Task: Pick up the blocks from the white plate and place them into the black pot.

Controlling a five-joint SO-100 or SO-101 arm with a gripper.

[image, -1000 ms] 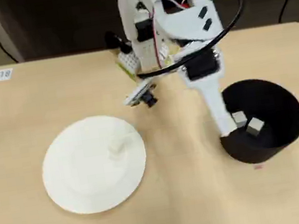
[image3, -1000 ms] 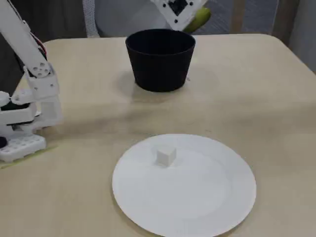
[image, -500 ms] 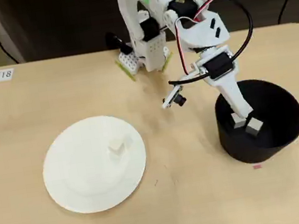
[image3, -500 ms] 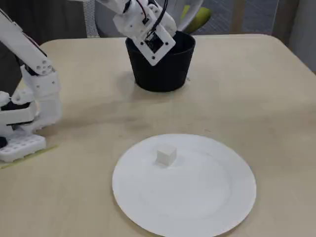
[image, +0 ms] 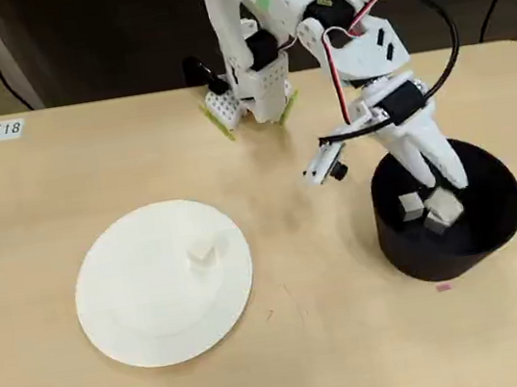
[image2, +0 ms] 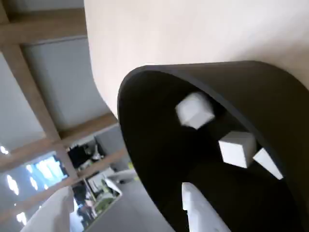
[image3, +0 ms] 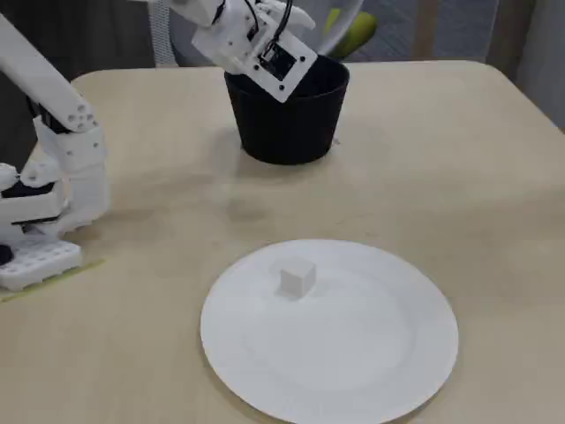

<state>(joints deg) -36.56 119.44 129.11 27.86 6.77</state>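
The white plate (image: 149, 307) lies on the left of the table in the overhead view, and one pale block (image: 201, 254) sits on it near its upper right. The block also shows in the fixed view (image3: 296, 279) on the plate (image3: 353, 353). The black pot (image: 510, 214) stands at the right. My gripper (image: 437, 184) reaches down into it, open and holding nothing. In the wrist view three blocks (image2: 236, 148) lie inside the pot (image2: 145, 159), one of them blurred (image2: 194, 110), and two white fingers show at the bottom. In the fixed view the pot (image3: 287, 124) hides the fingertips.
The arm's white base (image: 248, 88) is fixed at the table's far edge in the overhead view, and at the left in the fixed view (image3: 44, 221). A label reading MT18 (image: 2, 130) is stuck at the far left corner. A small pink speck (image: 443, 288) lies in front of the pot.
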